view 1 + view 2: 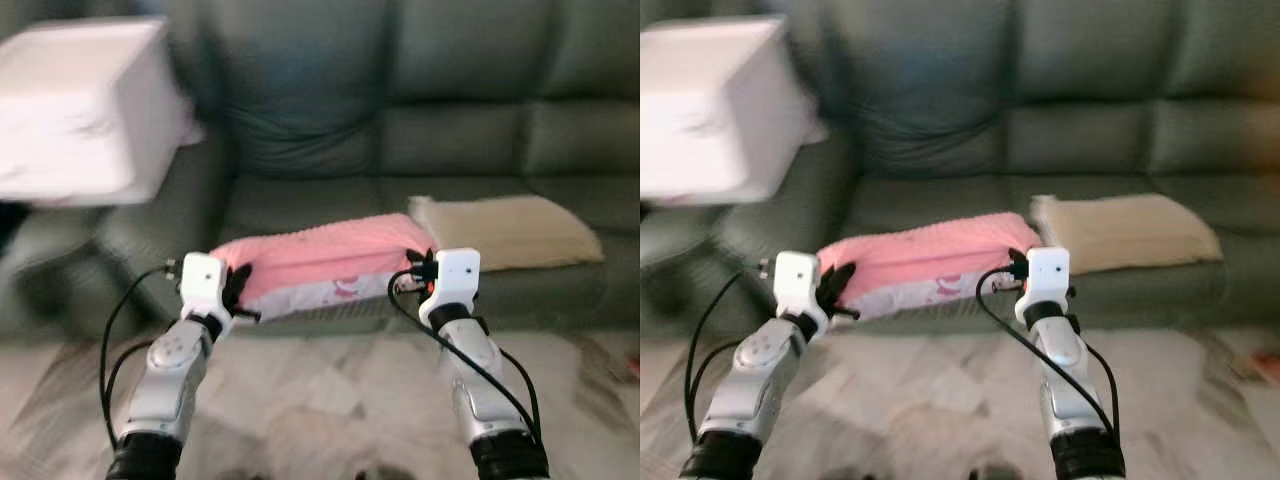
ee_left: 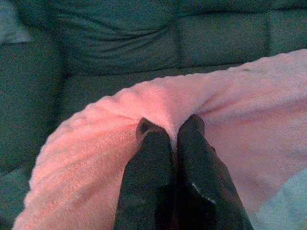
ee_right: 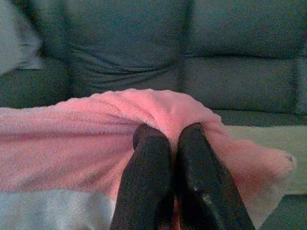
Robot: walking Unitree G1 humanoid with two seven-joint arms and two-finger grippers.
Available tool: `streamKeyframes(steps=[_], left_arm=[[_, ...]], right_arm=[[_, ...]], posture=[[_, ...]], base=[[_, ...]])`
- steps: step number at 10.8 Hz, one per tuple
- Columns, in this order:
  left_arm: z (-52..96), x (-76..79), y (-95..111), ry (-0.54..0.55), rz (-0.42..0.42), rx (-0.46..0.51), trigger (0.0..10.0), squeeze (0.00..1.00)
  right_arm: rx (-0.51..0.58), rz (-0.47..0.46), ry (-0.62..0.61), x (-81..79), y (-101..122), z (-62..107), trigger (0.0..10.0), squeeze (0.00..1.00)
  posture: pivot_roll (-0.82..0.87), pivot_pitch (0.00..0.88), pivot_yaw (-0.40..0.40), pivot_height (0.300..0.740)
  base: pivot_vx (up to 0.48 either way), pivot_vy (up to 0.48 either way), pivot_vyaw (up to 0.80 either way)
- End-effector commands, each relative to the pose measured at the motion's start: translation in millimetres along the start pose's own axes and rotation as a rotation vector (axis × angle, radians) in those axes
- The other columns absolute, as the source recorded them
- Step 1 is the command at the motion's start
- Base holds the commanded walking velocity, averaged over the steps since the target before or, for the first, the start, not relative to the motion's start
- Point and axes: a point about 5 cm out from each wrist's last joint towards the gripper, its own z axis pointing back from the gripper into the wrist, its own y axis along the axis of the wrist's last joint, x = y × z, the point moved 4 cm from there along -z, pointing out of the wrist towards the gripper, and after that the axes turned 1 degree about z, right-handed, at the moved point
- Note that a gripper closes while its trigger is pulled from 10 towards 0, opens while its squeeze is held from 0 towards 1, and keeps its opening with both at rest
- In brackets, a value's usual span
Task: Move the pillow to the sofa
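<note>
A pink fluffy pillow (image 1: 320,258) with a white patterned underside hangs between my two grippers, in front of the dark green sofa (image 1: 420,120) and over the front edge of its seat. My left gripper (image 1: 238,285) is shut on the pillow's left end; in the left wrist view its fingers (image 2: 151,158) pinch the pink fabric (image 2: 96,158). At the pillow's right end my right gripper (image 1: 420,268) is shut on the pink cover (image 3: 72,143), fingers (image 3: 153,158) pressed together.
A beige cushion (image 1: 505,230) lies on the sofa seat to the right of the pink pillow. A white boxy object (image 1: 85,105) sits on the sofa's left armrest. Pale marbled floor (image 1: 320,400) lies below my arms.
</note>
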Motion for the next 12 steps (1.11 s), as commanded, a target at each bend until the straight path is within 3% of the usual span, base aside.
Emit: streamKeyframes(steps=[1, 6, 10, 12], left_arm=[[-2.0, 4.2, 4.4, -0.009, -0.006, 0.016, 10.0, 0.00], [-3.0, 4.6, 3.9, -0.002, 0.000, 0.013, 10.0, 0.00], [-3.5, -2.1, -0.1, 0.054, 0.005, -0.013, 10.0, 0.00], [-2.3, -3.9, -3.1, 0.066, 0.006, -0.027, 10.0, 0.00]], right_arm=[[0.026, 0.011, -0.043, 14.5, 7.2, 0.0, 10.0, 0.00], [0.026, 0.014, -0.038, 13.9, 7.6, -1.0, 10.0, 0.00], [0.023, 0.007, -0.035, 12.5, 5.9, -0.1, 10.0, 0.00], [0.018, 0.006, -0.032, 11.3, 4.0, 2.1, 10.0, 0.00]], posture=[[-0.02, 0.000, -0.013, 0.740], [-0.03, 0.000, -0.016, 0.740], [-0.02, 0.000, -0.017, 0.740], [-0.02, 0.000, -0.018, 0.740]], base=[[0.326, 0.000, -0.48], [0.333, 0.000, -0.46], [0.000, 0.000, -0.33], [0.000, 0.371, 0.00]])
